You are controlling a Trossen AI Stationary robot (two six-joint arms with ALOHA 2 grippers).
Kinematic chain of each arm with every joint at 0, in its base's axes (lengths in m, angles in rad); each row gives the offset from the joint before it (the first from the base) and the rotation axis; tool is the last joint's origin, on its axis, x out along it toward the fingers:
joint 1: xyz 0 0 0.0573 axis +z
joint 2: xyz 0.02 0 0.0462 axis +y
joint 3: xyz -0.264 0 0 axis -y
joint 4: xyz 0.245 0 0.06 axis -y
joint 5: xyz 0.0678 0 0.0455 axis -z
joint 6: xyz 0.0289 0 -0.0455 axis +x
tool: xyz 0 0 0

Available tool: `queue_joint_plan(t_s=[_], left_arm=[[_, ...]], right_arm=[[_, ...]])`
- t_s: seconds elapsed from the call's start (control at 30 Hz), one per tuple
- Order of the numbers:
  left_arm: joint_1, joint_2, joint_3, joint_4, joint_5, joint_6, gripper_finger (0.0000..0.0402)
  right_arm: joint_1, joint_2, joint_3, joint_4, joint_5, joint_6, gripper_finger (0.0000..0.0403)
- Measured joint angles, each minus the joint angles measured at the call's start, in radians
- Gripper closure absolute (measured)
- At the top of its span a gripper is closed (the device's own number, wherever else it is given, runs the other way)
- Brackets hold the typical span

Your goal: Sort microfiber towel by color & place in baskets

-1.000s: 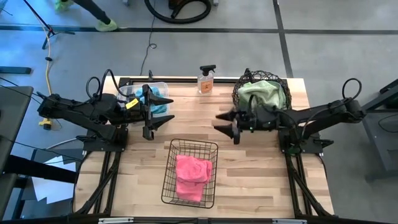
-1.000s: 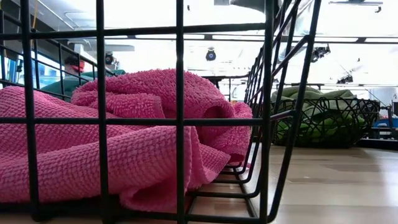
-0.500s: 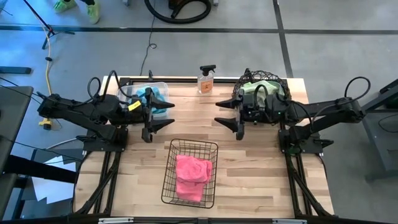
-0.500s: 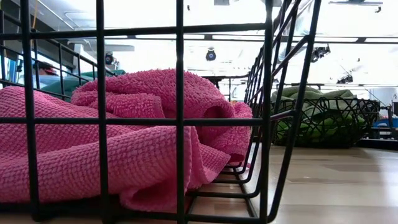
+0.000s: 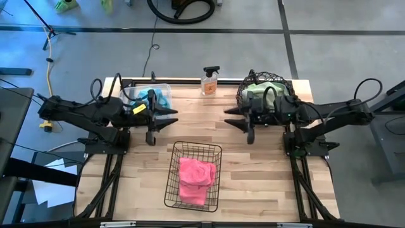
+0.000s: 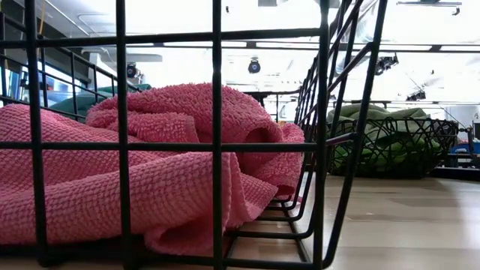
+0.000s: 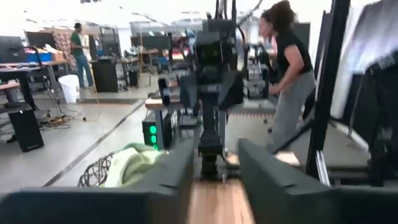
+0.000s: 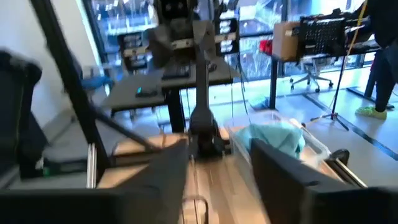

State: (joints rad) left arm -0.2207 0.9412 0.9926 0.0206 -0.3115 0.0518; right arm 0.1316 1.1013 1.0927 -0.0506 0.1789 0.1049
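Soft towels already sorted by colour into three baskets.
Pink towel (image 5: 193, 180) slumps limp and light; pinch a raised fold. Left end effector (image 5: 163, 119) and right end effector (image 5: 238, 120) hover apart, empty.

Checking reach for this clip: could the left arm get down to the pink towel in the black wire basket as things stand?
Probably yes. The black wire basket is open-topped, the pink towel lies uncovered inside, and nothing stands between it and the left gripper.

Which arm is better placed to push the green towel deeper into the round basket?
Right. The right gripper hangs beside the round wire basket with the green towel; the left gripper is by the clear bin.
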Motion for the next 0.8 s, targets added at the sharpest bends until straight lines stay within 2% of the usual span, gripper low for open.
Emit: queue_joint_plan(t_s=[0.1, 0.17, 0.3, 0.43, 0.6, 0.8], left_arm=[[0.014, -0.010, 0.000, -0.068, 0.028, 0.002, 0.0371], [0.027, -0.014, 0.000, -0.112, 0.041, -0.017, 0.0389], [0.050, -0.017, -0.001, -0.143, 0.061, 0.003, 0.0390], [0.094, -0.033, -0.039, -0.130, 0.160, 0.001, 0.0398], [0.141, -0.097, -0.198, 0.004, 0.225, -0.056, 0.0401], [0.176, -0.219, -0.428, 0.217, 0.225, -0.141, 0.0401]], right_arm=[[0.007, -0.042, 0.000, -0.117, -0.003, -0.016, 0.0336], [0.007, -0.074, 0.000, -0.186, -0.003, -0.012, 0.0385], [0.007, -0.136, 0.000, -0.279, -0.003, 0.027, 0.0388], [0.007, -0.186, 0.000, -0.315, -0.003, 0.053, 0.0399], [0.007, -0.221, -0.001, -0.336, -0.003, 0.077, 0.0401], [0.007, -0.251, -0.050, -0.345, -0.033, 0.127, 0.0402]])
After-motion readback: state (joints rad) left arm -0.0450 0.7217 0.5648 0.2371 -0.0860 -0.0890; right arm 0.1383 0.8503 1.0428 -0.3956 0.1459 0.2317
